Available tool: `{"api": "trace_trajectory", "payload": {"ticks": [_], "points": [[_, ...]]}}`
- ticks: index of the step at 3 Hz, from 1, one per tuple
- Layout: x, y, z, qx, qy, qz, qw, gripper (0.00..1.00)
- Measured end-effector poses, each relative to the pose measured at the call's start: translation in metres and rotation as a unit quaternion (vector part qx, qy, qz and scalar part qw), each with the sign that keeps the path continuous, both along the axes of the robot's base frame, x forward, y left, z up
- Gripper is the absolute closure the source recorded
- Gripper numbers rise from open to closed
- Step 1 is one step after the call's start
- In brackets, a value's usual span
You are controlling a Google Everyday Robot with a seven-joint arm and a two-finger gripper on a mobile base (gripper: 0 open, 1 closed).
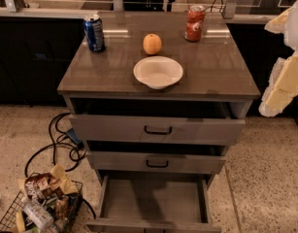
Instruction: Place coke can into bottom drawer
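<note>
The coke can, red with a silver top, stands upright at the back right of the cabinet top. The bottom drawer is pulled open below the two upper drawers, and its grey inside holds nothing. My gripper shows as cream-white parts at the right edge of the camera view. It is off the cabinet's right side, well apart from the coke can, and holds nothing that I can see.
A blue soda can stands at the back left, an orange at the back middle, and a white bowl in front of it. A wire basket of snacks and black cables lie on the floor at the left.
</note>
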State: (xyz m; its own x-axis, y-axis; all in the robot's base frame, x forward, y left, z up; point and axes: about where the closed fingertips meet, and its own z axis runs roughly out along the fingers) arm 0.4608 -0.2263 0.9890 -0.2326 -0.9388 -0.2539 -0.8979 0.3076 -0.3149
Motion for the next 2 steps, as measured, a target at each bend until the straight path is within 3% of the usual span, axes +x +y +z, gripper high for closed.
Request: {"api": "trace_trajectory", "payload": {"ticks": [1,2], "points": [[0.038,-0.017,0.001,0.017,-0.028,-0.024,0.9992,0.00],[0.110,-0.057,-0.001,0.089,-0.102,-0.070,0.9883,0.00]]}}
